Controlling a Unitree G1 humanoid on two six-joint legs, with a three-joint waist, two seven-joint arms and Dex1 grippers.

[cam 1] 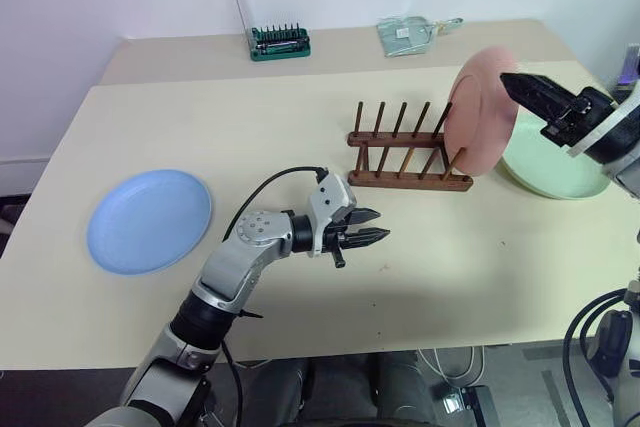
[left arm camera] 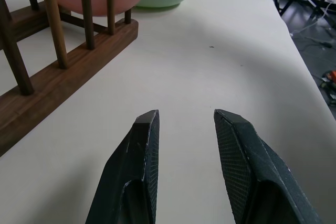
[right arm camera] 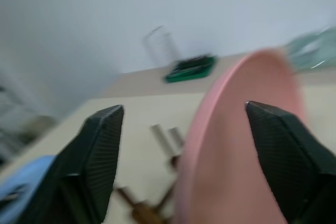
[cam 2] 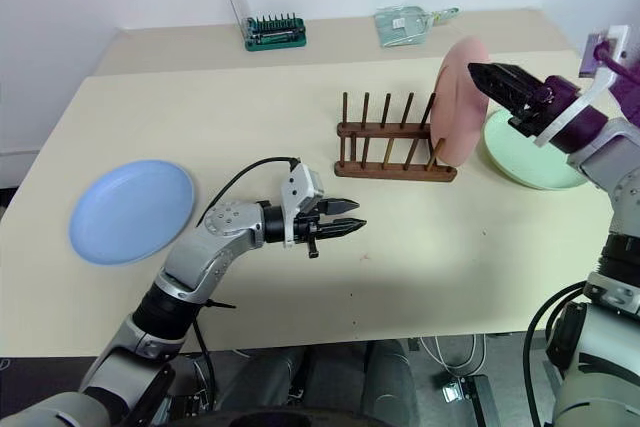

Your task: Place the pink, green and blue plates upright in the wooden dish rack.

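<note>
Our left gripper (cam 1: 372, 227), narrowly parted, empty, before dark wooden pegged dish rack (cam 1: 408, 155); round salmon-pink plastic plate (cam 1: 479, 125) upright at rack's right end, our right gripper (right arm camera: 184, 129) spread wide around it.

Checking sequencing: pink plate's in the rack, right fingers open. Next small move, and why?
Probably back the right gripper away from the pink plate: it stands upright at the wooden dish rack's end, fingers spread either side. The green plate lies just behind.

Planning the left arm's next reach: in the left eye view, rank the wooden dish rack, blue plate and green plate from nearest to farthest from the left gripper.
1. Wooden dish rack: just beyond the left gripper.
2. Blue plate: flat on the table, far left.
3. Green plate: flat, past the rack's right end.
</note>
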